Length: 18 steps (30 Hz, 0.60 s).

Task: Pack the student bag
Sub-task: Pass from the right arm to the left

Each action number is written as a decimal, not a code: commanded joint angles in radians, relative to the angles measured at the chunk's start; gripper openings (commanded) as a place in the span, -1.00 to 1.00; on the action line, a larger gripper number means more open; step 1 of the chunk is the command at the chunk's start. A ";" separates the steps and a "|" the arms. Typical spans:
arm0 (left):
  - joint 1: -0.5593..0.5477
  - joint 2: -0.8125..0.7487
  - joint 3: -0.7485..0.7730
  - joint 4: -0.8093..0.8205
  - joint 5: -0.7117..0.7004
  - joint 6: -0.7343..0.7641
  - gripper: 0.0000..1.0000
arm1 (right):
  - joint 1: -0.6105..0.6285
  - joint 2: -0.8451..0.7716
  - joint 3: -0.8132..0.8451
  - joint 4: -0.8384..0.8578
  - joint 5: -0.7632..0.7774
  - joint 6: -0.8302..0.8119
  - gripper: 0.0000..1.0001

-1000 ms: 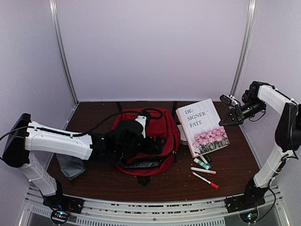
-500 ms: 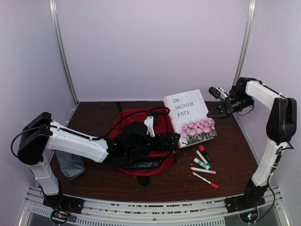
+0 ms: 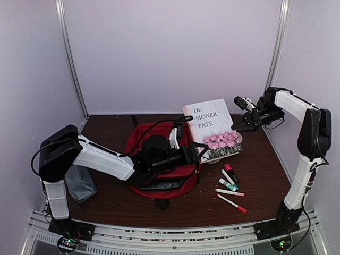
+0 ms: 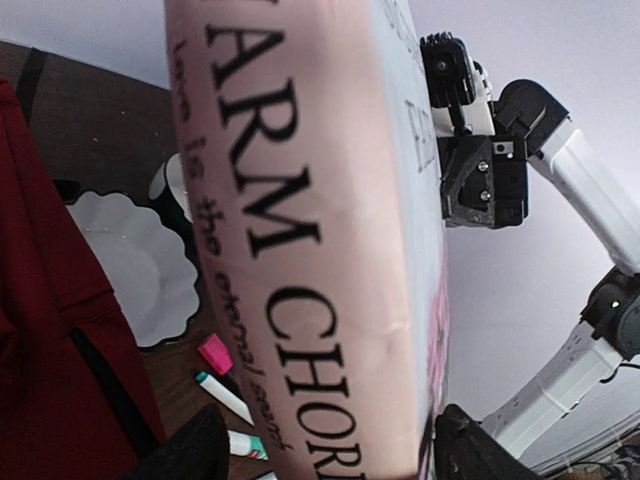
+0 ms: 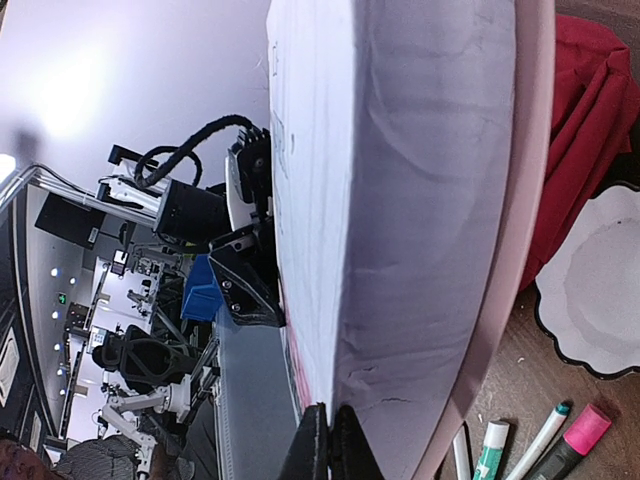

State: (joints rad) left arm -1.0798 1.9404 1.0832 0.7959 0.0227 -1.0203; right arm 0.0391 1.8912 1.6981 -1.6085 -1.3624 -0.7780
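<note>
Student bag (image 3: 139,141): red, lying flat at the centre of the table (image 3: 265,175) under the left forearm (image 3: 106,159). Its long axis runs 12 to 6 o'clock, and the grey-lined mouth (image 3: 162,185) seems to face 6. Book (image 3: 212,125): raised and tilted at the bag's 2 o'clock edge. Left gripper (image 3: 197,153): jaws spread around the book's thickness, still closing across its spine end. Right gripper (image 3: 237,125): pinched almost closed on the far cover edge. Handling note: the book probably goes in best swung round toward 6 and fed spine-first into the mouth, with one grip kept until it is seated.
</note>
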 commanded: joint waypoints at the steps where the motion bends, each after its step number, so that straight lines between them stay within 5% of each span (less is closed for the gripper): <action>1: 0.016 0.055 0.013 0.242 0.090 -0.080 0.37 | 0.008 0.020 0.032 -0.011 -0.067 -0.002 -1.00; 13: 0.026 0.048 0.018 0.293 0.148 -0.087 -0.32 | 0.007 0.021 0.014 -0.011 -0.064 -0.014 -0.96; 16: 0.033 0.003 -0.017 0.283 0.146 -0.075 -0.40 | 0.007 0.011 0.002 -0.011 -0.064 -0.013 -0.38; 18: 0.039 -0.040 -0.046 0.260 0.145 -0.063 -0.41 | 0.007 -0.003 -0.004 -0.011 -0.064 -0.011 0.36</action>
State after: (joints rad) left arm -1.0546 2.0010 1.0771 0.9936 0.1474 -1.1126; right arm 0.0399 1.9095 1.7084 -1.6100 -1.3979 -0.7773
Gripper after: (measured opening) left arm 0.315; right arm 0.349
